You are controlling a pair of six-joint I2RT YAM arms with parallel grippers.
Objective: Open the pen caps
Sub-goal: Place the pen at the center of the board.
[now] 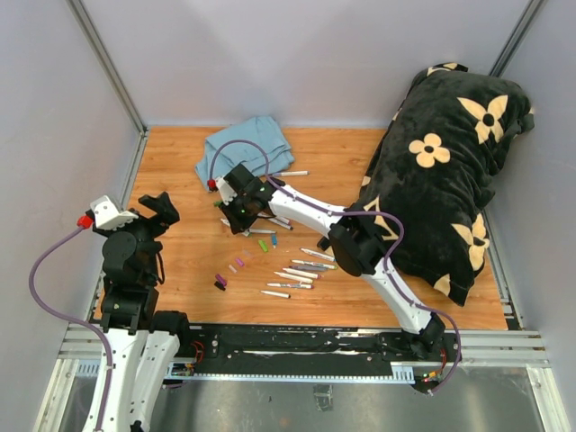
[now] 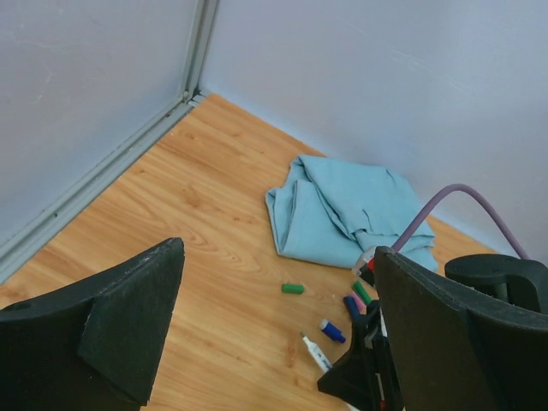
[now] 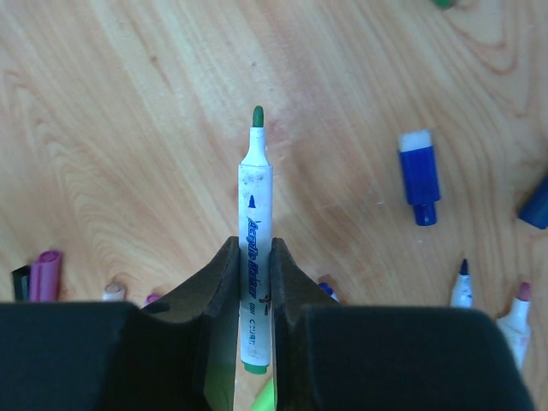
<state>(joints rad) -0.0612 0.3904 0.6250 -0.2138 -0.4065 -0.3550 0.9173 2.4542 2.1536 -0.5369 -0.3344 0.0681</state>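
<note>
And the right tool (image 3: 254,253) pinches a green marker (image 3: 255,197) by its stiff barrel, nib bare, the left tool (image 2: 278,253) gaping empty, while pen caps (image 1: 263,244) lie loose on the table (image 1: 180,162) nearby: probably light, slick, rolling, best nipped mid-body.

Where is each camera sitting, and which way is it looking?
Top: above and behind the arms, looking down at the table; both arms show, with the left gripper and the right gripper.
Left wrist: on the left arm, looking across to the far corner and the cloth; its open jaws show.
Right wrist: on the right arm, looking down; its jaws pinch a green marker, with a blue cap nearby.
Shared: the top and left wrist views both see the cloth.
</note>
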